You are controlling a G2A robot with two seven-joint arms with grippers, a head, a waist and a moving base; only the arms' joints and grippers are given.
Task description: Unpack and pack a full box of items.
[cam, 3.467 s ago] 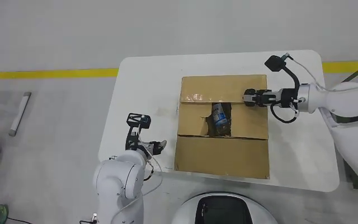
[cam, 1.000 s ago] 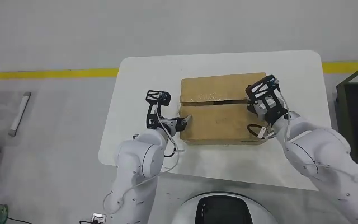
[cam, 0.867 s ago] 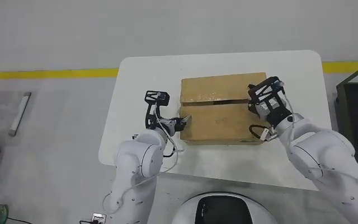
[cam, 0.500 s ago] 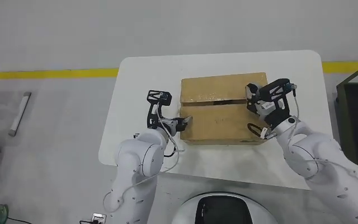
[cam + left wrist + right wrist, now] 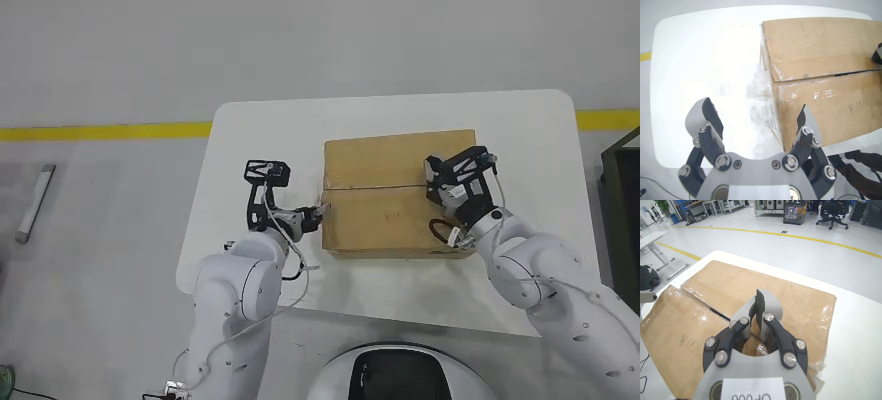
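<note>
White table (image 5: 260, 140) on a grey floor; a yellow floor line (image 5: 100, 130) is seen beyond the box, past the table's far edge.

Box (image 5: 385, 190): plain brown cardboard, set on the table, long side across the robot. Top flaps are folded down and meet along a lengthwise seam (image 5: 821, 76). A narrow dark gap is left open along part of that seam. Contents are hidden by the flaps; nothing can be made out through the gap.

Box surface: clear glossy tape (image 5: 821, 94) is stuck over the flap nearer the robot and wrapped round the edges, wrinkled in places. A handwritten pen mark (image 5: 687, 342) is carried on that same flap. A white label strip (image 5: 772, 115) is stuck on the box's left end wall. Crumpled clear tape (image 5: 758, 89) hangs off that end, down by the table.

Left gripper (image 5: 755, 103): held just beside the box's left end, at about its middle. Fingers are spread wide, nothing between them. One finger is seen against the box top at that end, the other over bare table. Contact with the box cannot be told.

Right gripper (image 5: 759, 294): placed over the box top, at the seam, toward the box's right end. Fingers are pressed together, nothing gripped. Whether the tips rest on the cardboard cannot be told. It is also seen at the far end of the seam in the left wrist view (image 5: 878, 55).
</note>
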